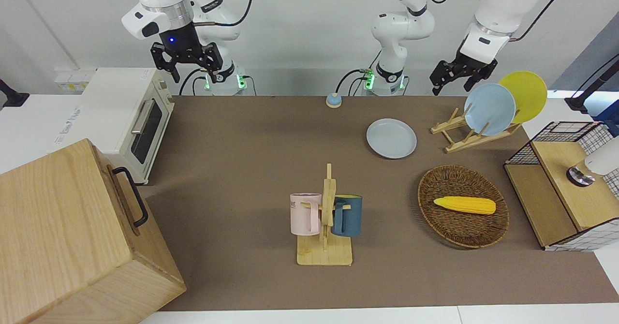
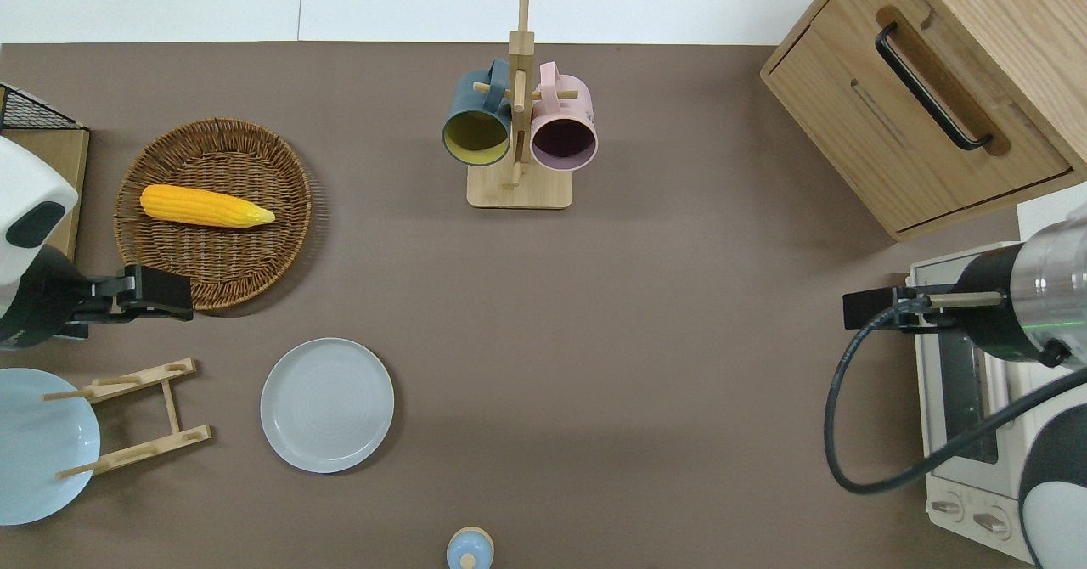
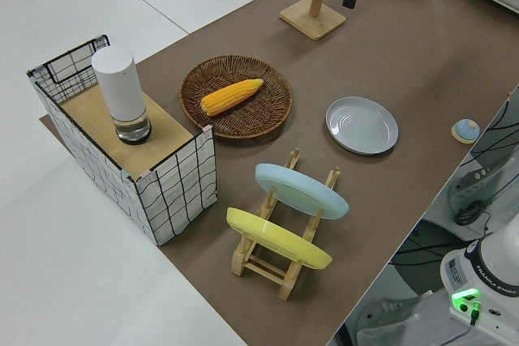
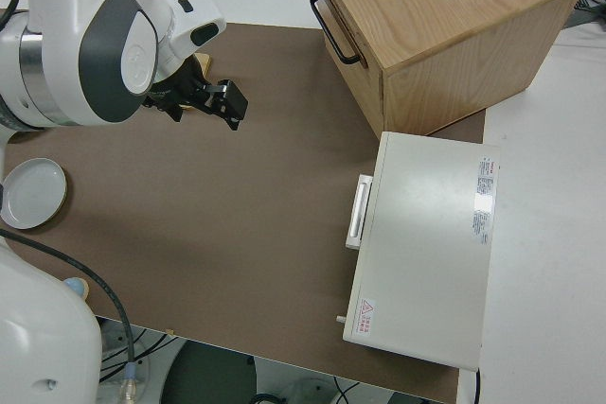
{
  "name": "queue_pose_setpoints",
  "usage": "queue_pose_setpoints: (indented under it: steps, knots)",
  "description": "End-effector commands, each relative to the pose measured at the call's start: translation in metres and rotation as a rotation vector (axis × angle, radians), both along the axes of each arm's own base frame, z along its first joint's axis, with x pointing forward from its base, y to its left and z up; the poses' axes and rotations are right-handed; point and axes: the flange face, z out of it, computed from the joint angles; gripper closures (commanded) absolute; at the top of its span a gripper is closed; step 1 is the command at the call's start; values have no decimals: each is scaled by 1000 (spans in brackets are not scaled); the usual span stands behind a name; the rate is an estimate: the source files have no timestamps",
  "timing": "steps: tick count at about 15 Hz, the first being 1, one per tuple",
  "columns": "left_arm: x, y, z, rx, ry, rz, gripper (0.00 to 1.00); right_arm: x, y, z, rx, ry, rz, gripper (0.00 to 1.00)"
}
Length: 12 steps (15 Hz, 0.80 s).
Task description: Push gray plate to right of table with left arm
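Gray plate (image 1: 391, 138) is lying flat on the desk (image 1: 251, 169), right of centre in the front view, and the left pincer (image 1: 457, 75) is hanging at upper right (spread wide). Overhead, the plate is sitting lower left (image 2: 327, 404), probably stiff, light and sliding easily; its rim is the place to push. The left side view is showing its low raised rim (image 3: 362, 125).

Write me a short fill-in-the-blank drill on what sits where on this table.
1. The wicker basket holds an ear of ____.
2. The gray plate lies flat on the ____.
3. The stand with pegs carries two ____.
4. The wooden rack holds a yellow plate and a ____ one.

Missing words: corn; table; mugs; blue
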Motion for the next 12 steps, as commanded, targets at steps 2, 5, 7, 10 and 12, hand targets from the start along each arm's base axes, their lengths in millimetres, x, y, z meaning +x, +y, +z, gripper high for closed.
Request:
queue_pose_setpoints:
  steps: [2, 5, 7, 10, 12]
  knots:
    - [-4, -5, 6, 14, -5, -25, 9, -8, 0, 0, 9, 3, -21, 5]
    - [-4, -12, 6, 13, -9, -37, 9, -8, 0, 0, 9, 3, -21, 5]
    - [-4, -14, 5, 7, -9, -38, 9, -8, 0, 0, 9, 3, -21, 5]
    - [-3, -14, 6, 4, -21, -38, 9, -8, 0, 0, 9, 3, -21, 5]
    - [-3, -13, 5, 5, -19, -37, 9, -8, 0, 0, 9, 3, -22, 5]
